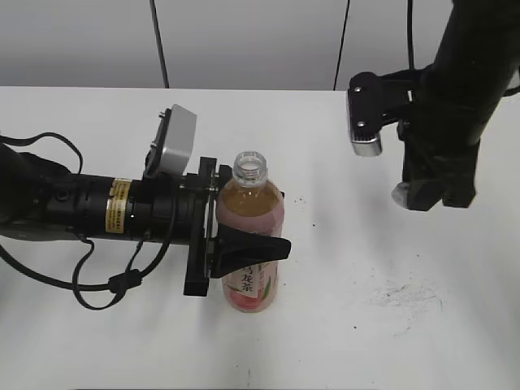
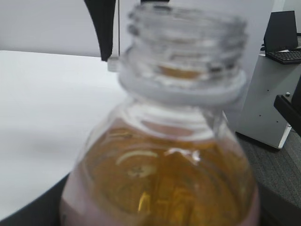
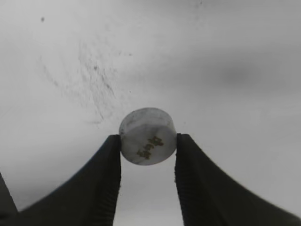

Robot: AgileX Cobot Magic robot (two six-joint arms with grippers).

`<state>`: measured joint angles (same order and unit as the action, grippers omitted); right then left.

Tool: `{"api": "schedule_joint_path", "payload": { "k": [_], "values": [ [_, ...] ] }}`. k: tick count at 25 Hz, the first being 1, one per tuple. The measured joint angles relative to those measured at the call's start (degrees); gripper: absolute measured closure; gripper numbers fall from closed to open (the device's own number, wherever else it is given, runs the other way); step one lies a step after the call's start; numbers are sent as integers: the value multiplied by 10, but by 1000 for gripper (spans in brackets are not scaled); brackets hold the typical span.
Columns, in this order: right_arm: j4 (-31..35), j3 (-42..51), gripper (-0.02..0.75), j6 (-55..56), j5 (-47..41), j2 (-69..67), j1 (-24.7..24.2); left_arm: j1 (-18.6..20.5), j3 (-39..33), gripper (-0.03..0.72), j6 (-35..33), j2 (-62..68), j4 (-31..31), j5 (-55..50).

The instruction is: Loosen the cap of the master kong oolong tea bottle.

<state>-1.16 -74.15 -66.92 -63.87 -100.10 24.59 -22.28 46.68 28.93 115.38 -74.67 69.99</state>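
A white worktop under grey wall panels: your right tool hangs well above the surface, its two dark fingers pinched on the sides of the small white cap, flat top with a dark mark facing the wrist camera. Below the cap lies only bare, scuffed worktop. The cap is off the bottle, so the loosening looks done and more.

From that tool, the bottle stands well apart, down and to the left in the outside view, upright, its long axis vertical and its threaded mouth open to the air. Your left tool is the nearer one by far: it comes in level from the left and is clamped around the bottle's labelled middle, one black finger across the front.

If you set the cap down, the free worktop straight beneath the right tool is the closest spot; returning it means crossing left to the mouth.
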Motion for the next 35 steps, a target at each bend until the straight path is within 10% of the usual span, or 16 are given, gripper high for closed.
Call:
{"api": "schedule_joint_path", "payload": {
  "k": [14,21,35],
  "values": [
    [3,1,442,378,27,-160,-2,0,0,243,0,0,0,0],
    [15,0,115,430,17,-160,-2,0,0,243,0,0,0,0],
    [17,-51,192,513,-45,-89,-2,1,0,148,-1,0,13,-5]
  ]
}}
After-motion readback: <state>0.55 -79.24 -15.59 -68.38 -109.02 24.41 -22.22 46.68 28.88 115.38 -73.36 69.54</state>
